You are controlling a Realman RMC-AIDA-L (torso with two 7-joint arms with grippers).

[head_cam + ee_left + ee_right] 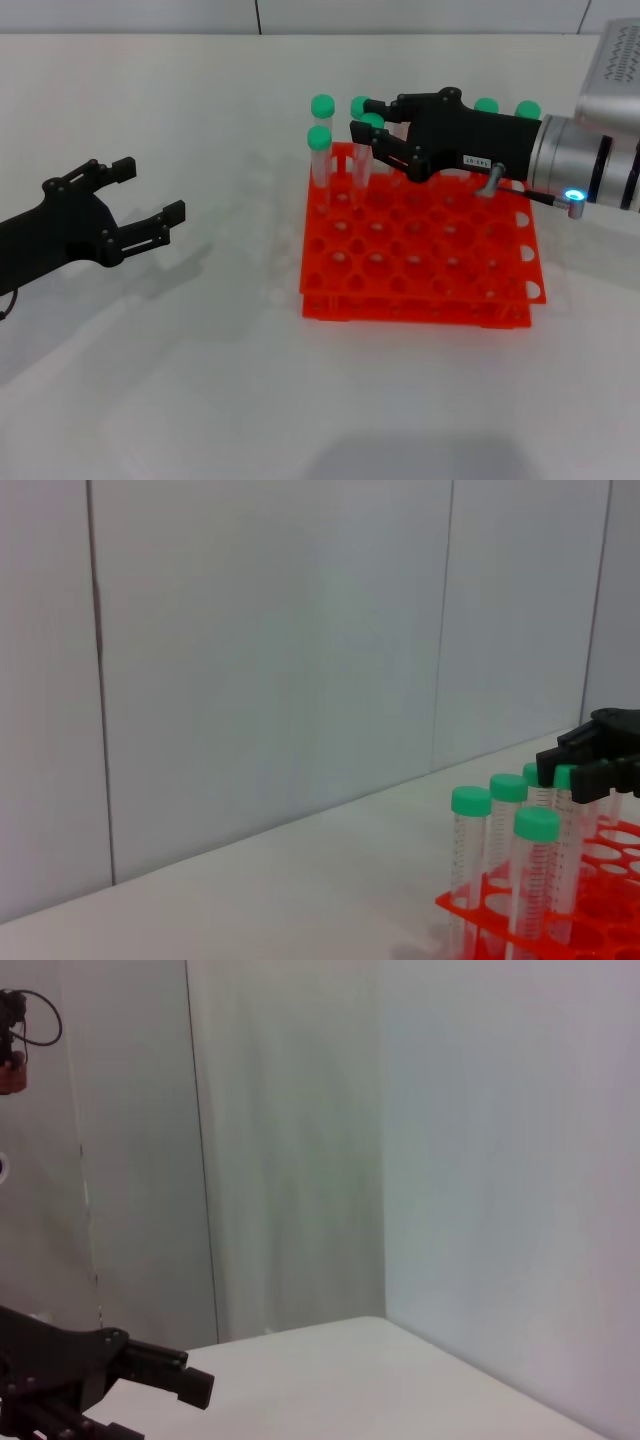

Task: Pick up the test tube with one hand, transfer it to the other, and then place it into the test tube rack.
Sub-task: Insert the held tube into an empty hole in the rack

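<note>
**Placement step: right end effector at the rack's second row**

Placement looks like the step in hand. The right end effector [368,135], the black one with a white wrist label, reaches over the far edge of the orange test tube rack [420,290] on the white bench [200,380]. Its fingers stand on either side of a green-capped test tube [371,122], which sits upright in a hole of the second row from the far edge. They appear closed on it, just under the cap. In the left wrist view the same fingers bracket that cap among the neighbouring tubes [536,880].

Other capped tubes stand just beside the end effector: two [321,140] on its outer side near the rack's corner, and more [527,109] behind its wrist along the far row.

The left end effector [150,205] hovers over bare bench, well apart from the rack, fingers spread and empty.

Judging from this, the tube is seated or nearly so. The next move calls for the right fingers to part enough to free the tube, then a straight rise clear of the caps. Any sideways drift risks knocking the crowded neighbours or tilting the released tube.
</note>
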